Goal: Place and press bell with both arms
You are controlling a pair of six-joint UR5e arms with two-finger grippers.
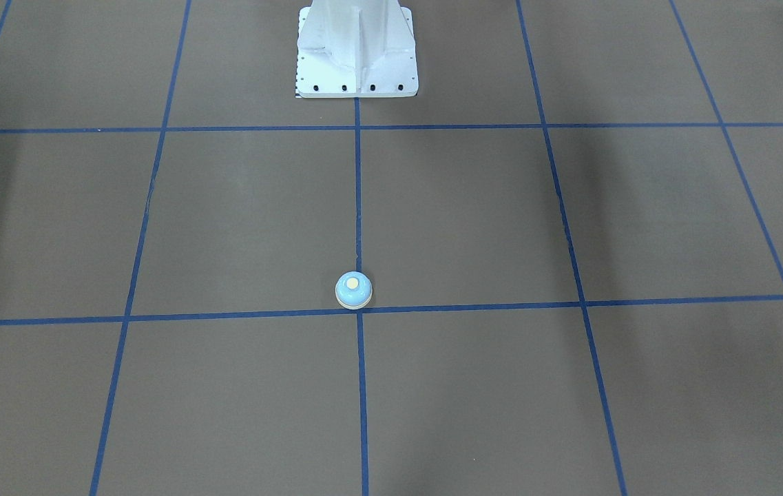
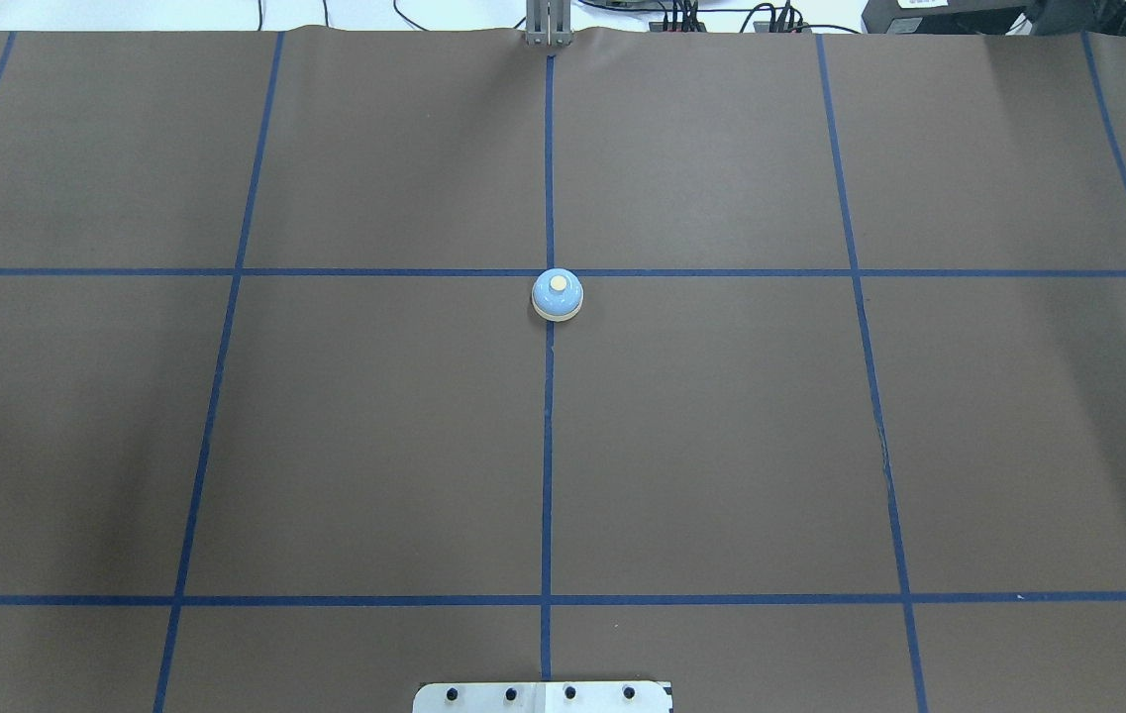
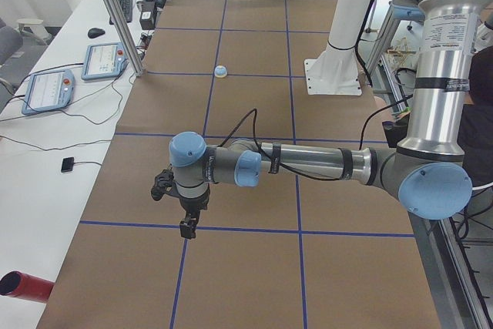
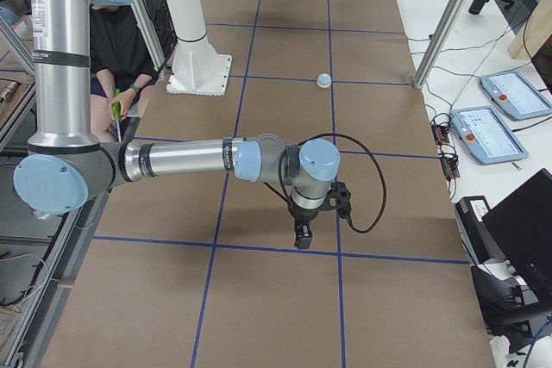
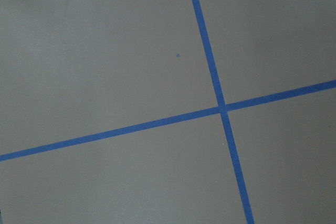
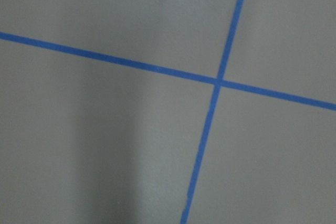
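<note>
1. Bell [image 2: 557,294] stands upright on the brown surface [image 2: 374,426], its light-blue dome topped by the cream button [image 2: 559,284], and nothing touches it.
2. It sits on the centre blue tape line [image 2: 548,446], just on my near side of the far cross line and straight out from my white pedestal [image 1: 357,52].
3. My left arm [image 3: 308,163] reaches out low and level near the left end of the surface, well apart from the bell.
4. My left fingers [image 3: 187,226] point straight down over a tape crossing. Only the side view shows them, small and dark, so I cannot tell whether they are apart or together.
5. My left wrist camera shows only bare brown surface and two crossing tape lines.
6. My right arm [image 4: 181,159] mirrors this near the right end of the surface, also well apart from the bell.
7. My right fingers [image 4: 303,239] hang pointing down close to a cross line. Again I cannot tell from the side whether they are apart or together.
8. My right wrist camera shows another tape crossing and a soft shadow on the surface.
9. On the white bench beyond the far edge lie two touch-screen pendants [image 3: 48,90], with a red cylinder [image 3: 23,287] further left.
10. A seated person [image 4: 116,45] shows behind the pedestal on my near side.
</note>
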